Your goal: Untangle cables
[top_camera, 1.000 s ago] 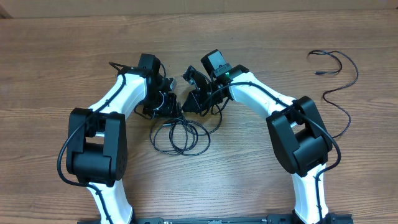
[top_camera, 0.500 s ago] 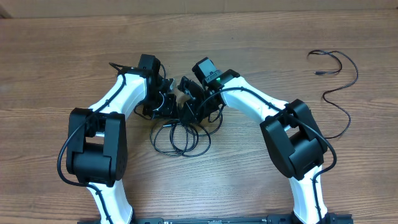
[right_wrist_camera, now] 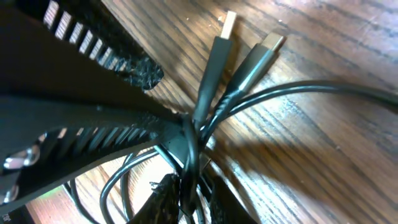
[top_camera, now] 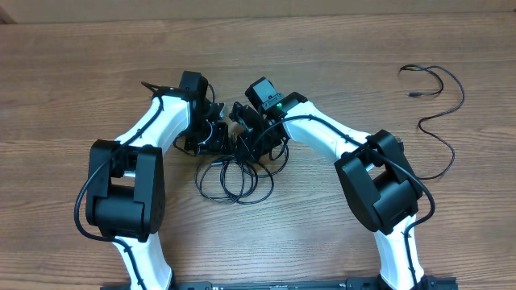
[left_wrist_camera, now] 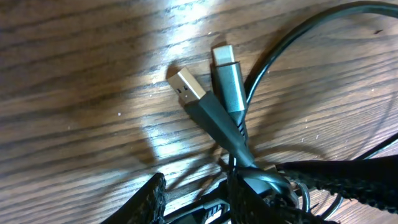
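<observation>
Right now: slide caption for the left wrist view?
Gold-tipped plug and silver plug cross on the wood table, black cables bunching at the left gripper.

Cables [top_camera: 232,171] lie looped at the middle of the surface [top_camera: 322,48], with the left pincer [top_camera: 214,138] and right pincer [top_camera: 243,140] side by side at their far edge; a lone cable [top_camera: 440,101] lies well apart, far right

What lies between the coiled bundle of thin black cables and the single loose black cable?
Overhead view: only the white right arm and bare wooden table lie between bundle and loose cable.
</observation>
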You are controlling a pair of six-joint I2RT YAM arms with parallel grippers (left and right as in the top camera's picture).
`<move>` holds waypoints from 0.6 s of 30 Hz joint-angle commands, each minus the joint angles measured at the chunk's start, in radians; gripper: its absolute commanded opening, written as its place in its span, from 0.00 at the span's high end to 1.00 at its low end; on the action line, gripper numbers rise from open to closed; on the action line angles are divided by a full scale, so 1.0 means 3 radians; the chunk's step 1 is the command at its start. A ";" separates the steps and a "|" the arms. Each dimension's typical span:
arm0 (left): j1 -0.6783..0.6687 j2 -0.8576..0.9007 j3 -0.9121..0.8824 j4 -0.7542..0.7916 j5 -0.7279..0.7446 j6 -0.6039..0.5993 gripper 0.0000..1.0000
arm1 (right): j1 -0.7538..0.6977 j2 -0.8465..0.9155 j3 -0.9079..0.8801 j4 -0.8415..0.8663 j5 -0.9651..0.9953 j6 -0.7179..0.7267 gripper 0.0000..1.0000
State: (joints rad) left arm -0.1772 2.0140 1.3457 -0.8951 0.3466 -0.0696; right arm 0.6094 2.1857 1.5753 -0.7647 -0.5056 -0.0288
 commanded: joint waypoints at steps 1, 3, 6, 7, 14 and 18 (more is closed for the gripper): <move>-0.0043 0.0033 -0.0113 0.0010 -0.0023 -0.0055 0.66 | 0.0010 -0.0058 -0.0015 0.0046 0.0055 -0.0008 0.86; -0.0043 0.0033 -0.0170 0.0046 -0.0022 -0.0055 0.66 | 0.0010 -0.0058 -0.0015 0.0053 0.0065 -0.0008 0.86; -0.0043 0.0033 -0.0211 0.0057 -0.0023 -0.0053 0.66 | 0.0010 -0.0058 -0.0015 0.0050 0.0093 -0.0009 0.87; -0.0043 0.0033 -0.0214 0.0057 -0.0022 -0.0053 0.67 | 0.0010 -0.0058 -0.0015 0.0046 0.0117 -0.0008 0.87; -0.0045 0.0033 -0.0228 0.0160 -0.0022 -0.0060 0.66 | 0.0023 -0.0057 -0.0019 0.0022 0.0116 -0.0009 0.86; -0.0045 0.0033 -0.0229 0.0179 -0.0020 -0.0081 0.66 | 0.0023 -0.0056 -0.0019 0.0010 0.0116 -0.0008 0.85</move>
State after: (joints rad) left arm -0.1772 2.0140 1.3075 -0.8516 0.3553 -0.0769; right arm 0.6106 2.1853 1.5753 -0.7605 -0.4820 -0.0265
